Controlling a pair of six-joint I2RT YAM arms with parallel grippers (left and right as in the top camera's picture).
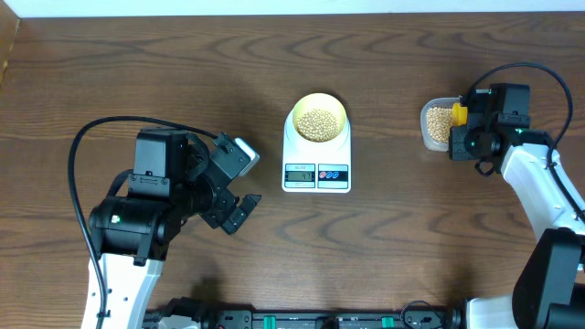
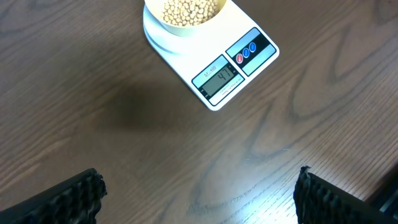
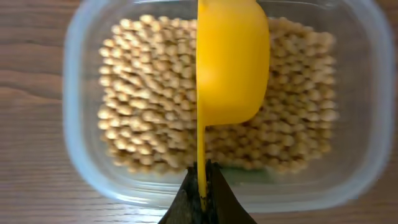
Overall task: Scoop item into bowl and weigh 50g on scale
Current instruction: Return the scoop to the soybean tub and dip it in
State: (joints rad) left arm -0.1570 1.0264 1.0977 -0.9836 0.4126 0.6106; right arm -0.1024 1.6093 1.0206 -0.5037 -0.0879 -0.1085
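**Right tool** (image 3: 203, 198): fully closed on the thin handle of the spoon (image 3: 231, 62). I grip the handle at its far end so that the cup reaches well ahead of the tool and my fingers are clear of the beans (image 3: 143, 112).

**Spoon attitude:** rolled on edge. The rim shows as a straight line and the cup bulges to one side of it. It hangs over the middle of the tub (image 3: 71, 124), which holds a dense layer of beans. The opening faces away from my wrist camera, so I cannot tell whether the cup is loaded or touches the beans.

**Tub:** on the worktop (image 1: 183, 73), well to the right of the scale (image 1: 315, 157) and on my right arm's side.

**Bowl** (image 1: 294, 117): sits on the scale platform, partly filled with beans. Placed there, every addition registers at once.

**LCD** (image 2: 217, 79): appears to read 47, though the digits are small. I judge the load short of target, so a small top-up remains.

**Left tool** (image 1: 245, 183): jaws at full spread, holding nothing. It hovers over bare worktop to the left front of the scale, apart from it. I judge this keeps it out of the right arm's path while its camera views the LCD.

**Next move:** a partial scoop only. The risks are overshooting the target and spilling beans between tub and bowl.
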